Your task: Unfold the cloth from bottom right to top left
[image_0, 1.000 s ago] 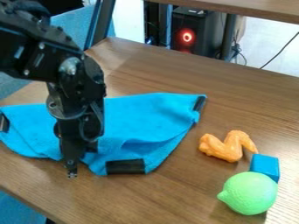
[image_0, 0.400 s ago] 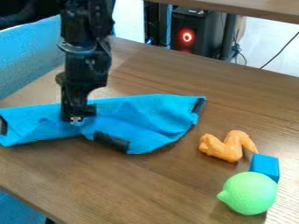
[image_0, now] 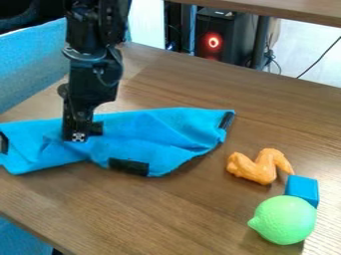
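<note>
Camera view: a bunched blue cloth [image_0: 163,134] under the claw [image_0: 83,133], at risk of slipping or folding over again.
The cloth lies rumpled on the desk [image_0: 200,214], left of the orange toy wing [image_0: 259,166], the blue block [image_0: 302,190] and the green toy fruit [image_0: 285,219]. The claw is at its left part; whether it is open or closed on fabric cannot be told. If its hold is shallow or missing, a pull toward the top left likely leaves the layer behind. If it pinches several layers, the whole cloth may drag instead of opening. The dark patch [image_0: 128,167] on the near edge, if stiff, could tuck that edge under.
</note>
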Robot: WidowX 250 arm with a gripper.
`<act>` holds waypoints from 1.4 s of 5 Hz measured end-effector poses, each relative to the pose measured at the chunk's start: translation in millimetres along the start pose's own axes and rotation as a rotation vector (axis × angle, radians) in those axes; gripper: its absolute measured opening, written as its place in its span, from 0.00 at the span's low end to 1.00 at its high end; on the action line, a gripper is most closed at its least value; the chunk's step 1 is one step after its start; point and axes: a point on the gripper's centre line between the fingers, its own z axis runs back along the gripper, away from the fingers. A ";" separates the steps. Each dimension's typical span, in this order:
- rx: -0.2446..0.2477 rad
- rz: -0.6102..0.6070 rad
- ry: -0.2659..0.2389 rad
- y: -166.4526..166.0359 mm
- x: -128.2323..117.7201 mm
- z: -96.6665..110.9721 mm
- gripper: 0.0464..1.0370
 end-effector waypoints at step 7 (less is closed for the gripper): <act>-0.202 0.213 0.054 121.1 11.3 -20.1 0.03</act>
